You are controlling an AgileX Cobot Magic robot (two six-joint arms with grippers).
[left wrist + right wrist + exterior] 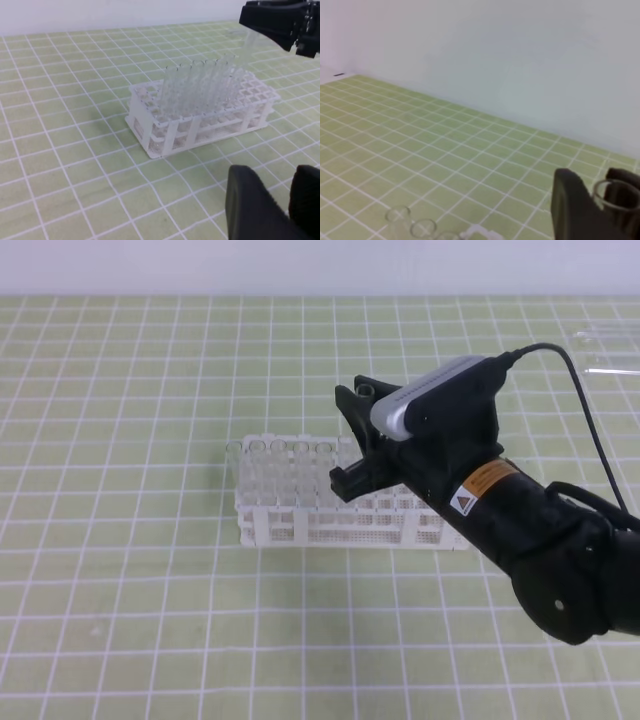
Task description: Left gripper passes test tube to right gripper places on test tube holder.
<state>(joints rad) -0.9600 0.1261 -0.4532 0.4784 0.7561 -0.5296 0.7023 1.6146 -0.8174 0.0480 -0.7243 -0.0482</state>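
The white test tube holder (330,515) stands mid-table with several clear tubes upright in its back-left holes. My right gripper (352,440) hangs over the holder's middle, shut on the test tube (612,197), whose open rim shows between the fingers in the right wrist view. In the left wrist view the test tube (248,47) slants down from the right gripper (280,25) toward the far right end of the test tube holder (150,130). The left gripper (290,200) is low in front of the rack, open, with nothing between its fingers. It is outside the exterior high view.
A green mat with a white grid (120,620) covers the table. Clear plastic items (605,340) lie at the far right near the back wall. Rims of standing tubes (410,222) show to the left of the right gripper.
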